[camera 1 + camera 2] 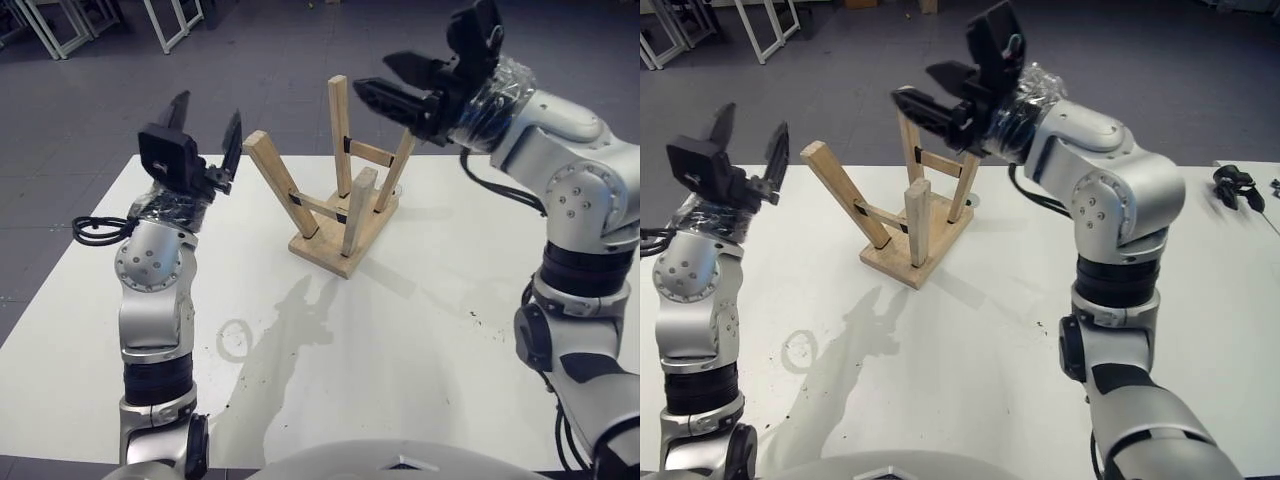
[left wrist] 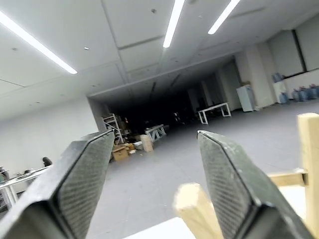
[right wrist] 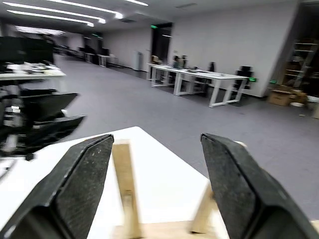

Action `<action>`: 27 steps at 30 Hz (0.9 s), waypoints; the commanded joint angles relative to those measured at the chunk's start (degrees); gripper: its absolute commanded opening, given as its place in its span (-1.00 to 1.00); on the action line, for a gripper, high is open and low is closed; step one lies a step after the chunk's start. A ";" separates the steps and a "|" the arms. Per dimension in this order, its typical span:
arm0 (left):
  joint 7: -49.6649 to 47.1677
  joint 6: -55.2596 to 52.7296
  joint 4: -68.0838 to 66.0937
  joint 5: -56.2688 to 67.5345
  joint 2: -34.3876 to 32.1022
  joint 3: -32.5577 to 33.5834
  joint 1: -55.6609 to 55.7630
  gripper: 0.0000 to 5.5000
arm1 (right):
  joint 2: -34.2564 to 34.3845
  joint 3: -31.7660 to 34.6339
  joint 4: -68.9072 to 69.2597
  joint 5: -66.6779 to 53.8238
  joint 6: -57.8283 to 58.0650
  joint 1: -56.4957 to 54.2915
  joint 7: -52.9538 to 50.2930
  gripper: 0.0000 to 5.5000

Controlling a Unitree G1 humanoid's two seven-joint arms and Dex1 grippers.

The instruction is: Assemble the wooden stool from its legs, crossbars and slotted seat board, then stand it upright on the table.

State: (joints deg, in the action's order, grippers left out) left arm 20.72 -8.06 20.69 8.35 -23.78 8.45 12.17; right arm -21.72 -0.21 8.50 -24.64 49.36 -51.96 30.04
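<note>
Silver arms (image 1: 150, 300), screwed round joints (image 1: 148, 262); black cables (image 1: 95, 230); clear-wrapped wrists (image 1: 492, 100); black right gripper (image 1: 372, 75), left gripper (image 1: 210, 108).

Stool (image 1: 355, 215): pale bare wood, matt. Desk (image 1: 420, 340): white, smooth, slightly glossy, scuffed. Left tool (image 1: 210, 108), right tool (image 1: 372, 75): black matt plastic, pads (image 2: 84, 184) finely textured.

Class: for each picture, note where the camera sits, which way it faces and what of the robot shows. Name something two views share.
Left eye view: on the head, facing forward and down at the table and upturned stool; both arms, left gripper and right gripper open.
Right eye view: head's other eye, same scene.
Left wrist view: left wrist, facing across the room past a stool leg; own fingers.
Right wrist view: right wrist, facing over the stool toward the left gripper; own fingers.
Shared: both wrist views catch the stool.
</note>
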 commanded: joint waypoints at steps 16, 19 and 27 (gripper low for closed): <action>20.65 -11.70 -5.91 10.63 -7.78 -7.91 -0.62 0.36 | 1.97 -20.66 7.55 8.16 -8.46 14.69 11.86 0.18; 24.44 -8.50 -9.91 11.65 -7.70 -7.82 2.35 0.36 | -0.51 -16.41 12.63 4.76 -3.63 13.24 12.92 0.18; 32.79 -7.78 -15.71 15.28 -6.81 -9.97 6.79 0.25 | -19.27 -4.63 6.55 -1.59 -0.88 14.18 26.44 0.18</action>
State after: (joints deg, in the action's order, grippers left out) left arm 52.10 -16.12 7.71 23.93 -30.68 -0.65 16.58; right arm -34.52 -5.76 20.53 -27.49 50.68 -39.34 51.87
